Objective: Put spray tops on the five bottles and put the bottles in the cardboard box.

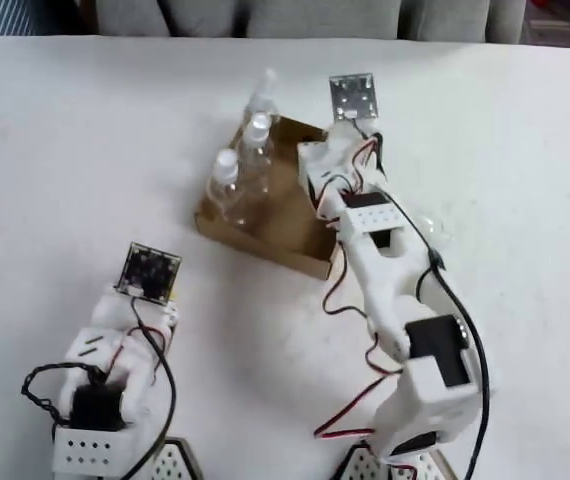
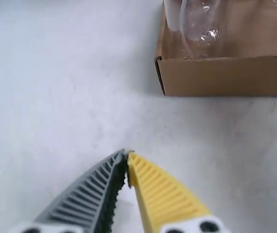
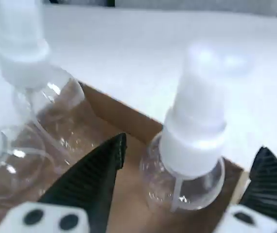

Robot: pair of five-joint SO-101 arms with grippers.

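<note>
Bottles (image 1: 250, 150) largely boxed: three capped along box (image 1: 275, 228) left wall, fourth bottle (image 3: 192, 121) capped at its far right corner between right gripper (image 3: 192, 145) fingers spread wide, left gripper (image 2: 128, 155) fingers pressed together, empty, over table (image 1: 85, 150) toward its near edge; fifth apparently left to do.

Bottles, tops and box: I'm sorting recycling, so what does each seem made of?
Bottles: likely clear glossy plastic, possibly glass; see-through with bright glints. Spray tops: seemingly opaque white plastic, smooth and dull. Box: plain brown cardboard, matte, with a folded corner seam.
</note>
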